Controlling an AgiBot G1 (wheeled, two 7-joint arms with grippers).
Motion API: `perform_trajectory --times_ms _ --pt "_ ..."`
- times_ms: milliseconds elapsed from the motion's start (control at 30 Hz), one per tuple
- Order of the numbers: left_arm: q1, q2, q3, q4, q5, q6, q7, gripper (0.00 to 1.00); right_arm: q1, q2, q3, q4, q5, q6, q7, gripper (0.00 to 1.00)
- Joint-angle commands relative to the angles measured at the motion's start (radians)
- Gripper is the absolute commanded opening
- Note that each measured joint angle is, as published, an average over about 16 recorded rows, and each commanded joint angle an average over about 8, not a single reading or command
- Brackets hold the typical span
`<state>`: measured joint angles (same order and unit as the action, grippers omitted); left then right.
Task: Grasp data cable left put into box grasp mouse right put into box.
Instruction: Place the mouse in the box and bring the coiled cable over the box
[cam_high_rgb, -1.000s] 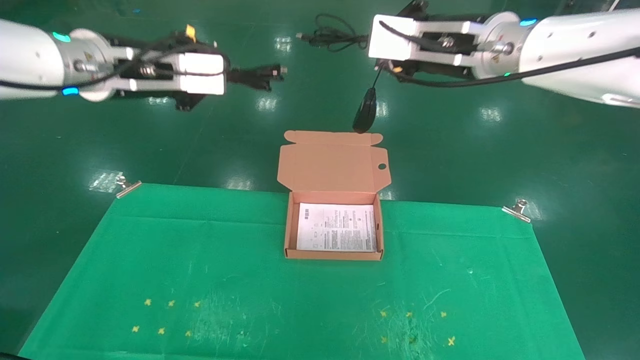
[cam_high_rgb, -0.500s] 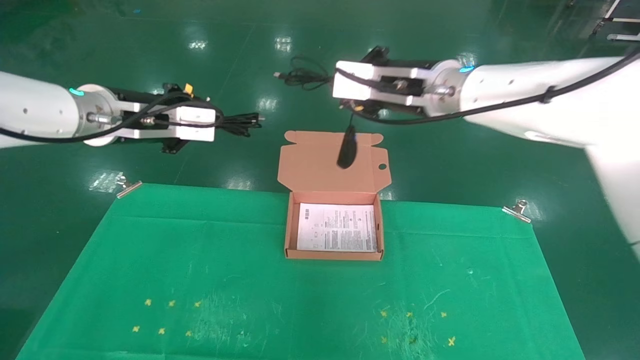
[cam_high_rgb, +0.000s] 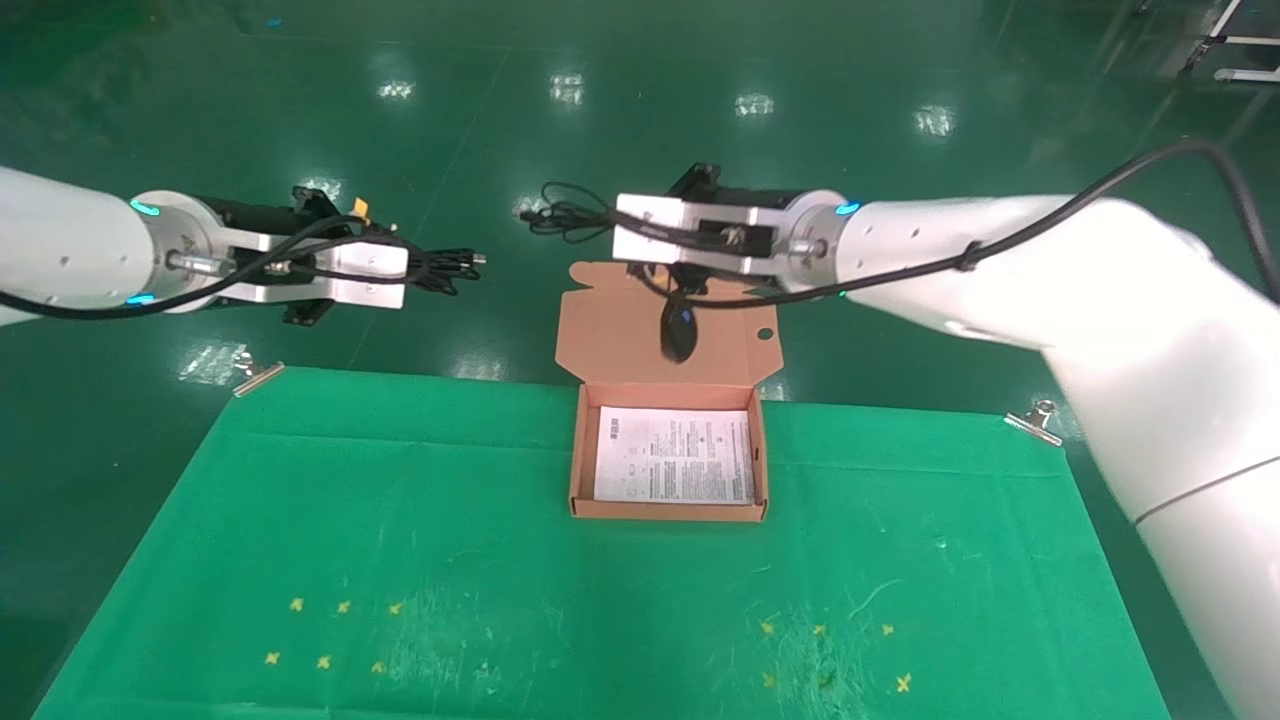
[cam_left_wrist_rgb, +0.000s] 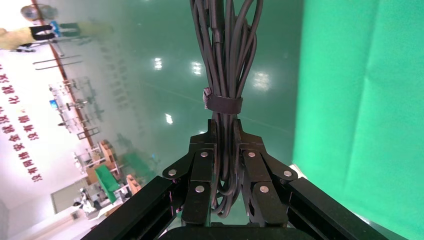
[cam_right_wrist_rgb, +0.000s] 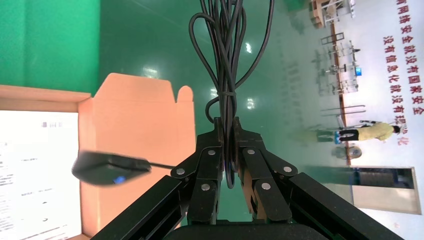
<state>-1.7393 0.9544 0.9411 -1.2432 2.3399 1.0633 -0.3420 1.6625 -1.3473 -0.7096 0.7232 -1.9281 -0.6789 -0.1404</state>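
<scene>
1. cardboard forms the box (cam_high_rgb: 668, 508), a shallow orange-brown mailer with thin walls, resting at the far edge of the green cloth (cam_high_rgb: 400, 520). its hinged flap lid (cam_high_rgb: 640, 335) lies open, away from the robot, with tabbed corners and a small round hole near one edge. a white printed sheet (cam_high_rgb: 673, 455) lies flat inside and covers the bottom.
2. the cloth is matte, creased and scuffed, with small yellow cross marks, and metal clips (cam_high_rgb: 1034, 418) hold its far corners. beyond it the floor (cam_high_rgb: 900, 60) is glossy dark green and reflects ceiling lights.
3. the data cable (cam_left_wrist_rgb: 223, 75) is a thick bundle of smooth black strands bound by a dark strap. the left gripper (cam_left_wrist_rgb: 223, 165) has its black jointed fingers (cam_left_wrist_rgb: 199, 172) closed narrowly on one end of the bundle, which juts out past the tips. in the head view this gripper (cam_high_rgb: 415, 272) is in the air to the left of the box, beyond the cloth edge.
4. the mouse (cam_right_wrist_rgb: 107, 168) is a small black oval with a blue light; it dangles on its thin cord in front of the open lid, above the box's far end (cam_high_rgb: 678, 335).
5. the right gripper (cam_right_wrist_rgb: 228, 162) is pinched tight on the looped, tied mouse cord (cam_right_wrist_rgb: 227, 60), not on the mouse body. in the head view it (cam_high_rgb: 625, 228) hangs just above the lid's far edge.
</scene>
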Motion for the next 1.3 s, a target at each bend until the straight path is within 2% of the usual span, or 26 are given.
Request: perform_trajectory --times_ms 33,400,767,1200,1300 --pt "0.001 -0.005 0.003 -0.019 0.011 0.018 -0.013 0.00 -0.006 -0.006 -0.013 -0.013 0.009 0.012 -0.007 0.00" --pt "0.004 -0.009 0.003 -0.039 0.021 0.028 -0.030 0.00 -0.048 -0.013 -0.145 -0.022 0.087 0.057 0.023 0.00" --pt "0.005 -0.009 0.003 -0.040 0.022 0.028 -0.031 0.00 -0.077 -0.015 -0.240 -0.045 0.189 0.080 0.115 0.00" --pt "0.005 -0.009 0.003 -0.040 0.022 0.028 -0.031 0.00 -0.070 -0.013 -0.341 -0.171 0.224 0.116 0.210 0.00" --pt "0.005 -0.009 0.003 -0.040 0.022 0.028 -0.031 0.00 -0.066 -0.014 -0.362 -0.186 0.224 0.119 0.222 0.35"
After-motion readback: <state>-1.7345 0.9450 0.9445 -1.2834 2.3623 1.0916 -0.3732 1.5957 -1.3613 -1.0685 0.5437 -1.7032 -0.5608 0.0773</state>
